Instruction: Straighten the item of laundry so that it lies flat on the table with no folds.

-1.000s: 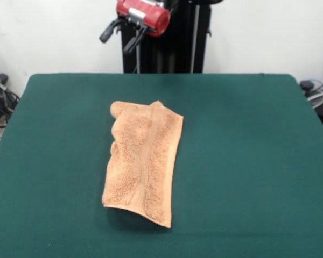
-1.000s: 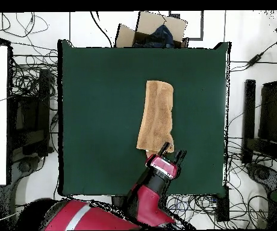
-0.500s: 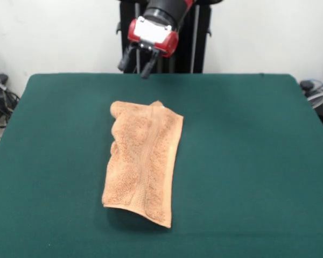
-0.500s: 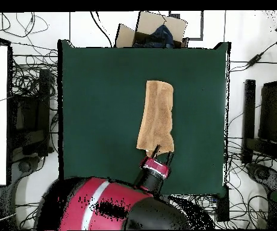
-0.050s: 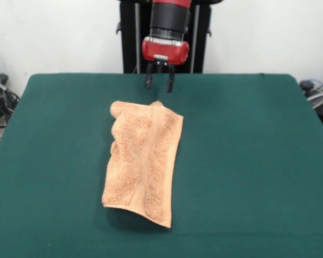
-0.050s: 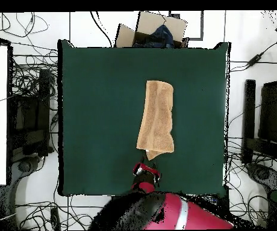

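The item of laundry [image 5: 142, 160] is a peach-orange towel folded lengthwise into a long strip, lying near the middle of the dark green table [image 5: 247, 156]. In the overhead view the towel [image 6: 156, 119] runs up and down the picture. My gripper [image 5: 160, 84] points down at a slant above the table, just beyond the towel's far end and clear of it. Its fingers stand apart with nothing between them. From overhead the gripper [image 6: 147, 171] sits just below the towel's lower end.
A cardboard box [image 6: 152, 30] with dark cloth inside stands past the table's top edge in the overhead view. Cables and equipment [image 6: 29, 114] lie on the floor along both sides of the table.
The arm has swung from a tilted pose at the upper left to a more upright one, bringing the gripper lower and closer to the towel's far end. The towel has not moved.
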### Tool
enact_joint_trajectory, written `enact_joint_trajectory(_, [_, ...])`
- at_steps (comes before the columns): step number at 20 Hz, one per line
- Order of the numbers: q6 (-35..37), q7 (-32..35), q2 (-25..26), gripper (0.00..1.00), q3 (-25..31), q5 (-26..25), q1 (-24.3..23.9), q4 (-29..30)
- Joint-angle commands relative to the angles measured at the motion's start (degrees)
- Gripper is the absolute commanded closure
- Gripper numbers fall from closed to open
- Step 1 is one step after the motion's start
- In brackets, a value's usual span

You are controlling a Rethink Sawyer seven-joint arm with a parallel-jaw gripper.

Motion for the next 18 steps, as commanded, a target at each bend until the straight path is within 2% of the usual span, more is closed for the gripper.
enact_joint_trajectory(1, [25.3, 1.6, -10.2, 0.00, 12.5, -0.4, -3.0, -4.4])
enact_joint_trajectory(5, [35.7, 0.4, -13.5, 0.00, 14.1, 0.0, -4.1, -4.8])
enact_joint_trajectory(9, [42.0, -0.1, -15.6, 0.00, 15.5, -0.2, -5.2, -5.5])
enact_joint_trajectory(14, [43.1, 0.9, -16.4, 0.00, 13.7, -1.2, -3.3, -7.3])
enact_joint_trajectory(18, [42.8, 0.8, -16.2, 0.00, 14.4, -1.8, -4.0, -7.7])
